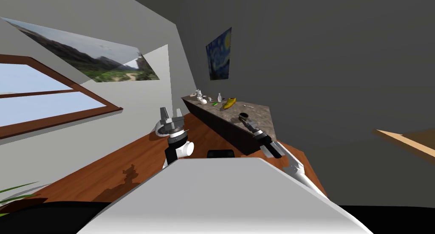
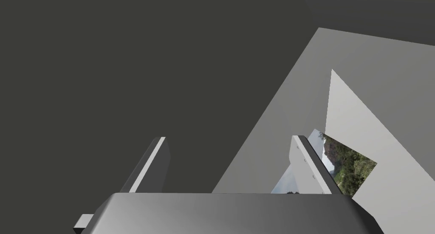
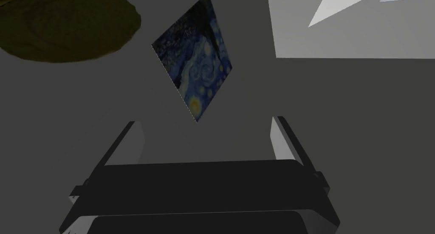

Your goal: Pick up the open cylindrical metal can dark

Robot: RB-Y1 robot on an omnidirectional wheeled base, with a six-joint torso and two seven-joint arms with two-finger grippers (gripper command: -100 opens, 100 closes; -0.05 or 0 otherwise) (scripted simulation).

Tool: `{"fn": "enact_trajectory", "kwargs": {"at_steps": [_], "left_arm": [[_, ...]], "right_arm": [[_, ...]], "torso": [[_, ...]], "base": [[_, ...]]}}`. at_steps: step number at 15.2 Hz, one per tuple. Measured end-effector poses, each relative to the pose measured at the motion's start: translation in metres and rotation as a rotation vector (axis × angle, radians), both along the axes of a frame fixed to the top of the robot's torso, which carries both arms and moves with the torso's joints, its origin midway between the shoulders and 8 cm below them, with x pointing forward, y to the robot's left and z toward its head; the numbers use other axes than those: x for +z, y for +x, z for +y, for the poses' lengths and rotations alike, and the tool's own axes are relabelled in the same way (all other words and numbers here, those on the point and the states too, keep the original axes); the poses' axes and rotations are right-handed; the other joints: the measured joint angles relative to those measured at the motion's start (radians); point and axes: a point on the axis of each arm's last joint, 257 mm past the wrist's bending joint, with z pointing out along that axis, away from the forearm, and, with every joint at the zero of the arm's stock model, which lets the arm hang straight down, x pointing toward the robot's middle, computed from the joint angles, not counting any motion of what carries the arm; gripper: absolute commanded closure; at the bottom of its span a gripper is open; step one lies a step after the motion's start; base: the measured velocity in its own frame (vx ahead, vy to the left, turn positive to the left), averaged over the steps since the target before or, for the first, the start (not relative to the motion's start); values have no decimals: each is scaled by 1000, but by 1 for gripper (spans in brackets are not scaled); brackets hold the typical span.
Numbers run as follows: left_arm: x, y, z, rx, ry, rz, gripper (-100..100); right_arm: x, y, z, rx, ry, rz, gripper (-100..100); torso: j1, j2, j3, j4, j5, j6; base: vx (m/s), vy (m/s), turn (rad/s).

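One small, dark, round can with an open top stands on the long, speckled grey desk, near its closer end. I cannot tell what is inside it. Farther along the desk are a yellow thing, a small green thing, a white bottle standing up, and some small white things. The right hand is just beside the can; I cannot tell if they touch. Its two fingers are spread wide and hold nothing. The left hand is up in the air, away from the desk. Its fingers are wide apart too, and it is empty.
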Motion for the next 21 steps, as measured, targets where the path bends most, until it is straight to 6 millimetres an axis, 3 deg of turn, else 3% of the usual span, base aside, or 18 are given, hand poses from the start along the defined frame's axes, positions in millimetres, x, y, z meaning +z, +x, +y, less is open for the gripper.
{"fn": "enact_trajectory", "kwargs": {"at_steps": [13,21], "left_arm": [[0,0,0,0,0,0,0],[0,0,0,0,0,0,0]], "right_arm": [[-70,19,-104,-129,-646,104,-100],[-91,19,-177,-184,-1009,157,-100]], "torso": [[-1,0,0,0,0,0],[-1,0,0,0,0,0]], "base": [[15,91,17],[18,88,17]]}}
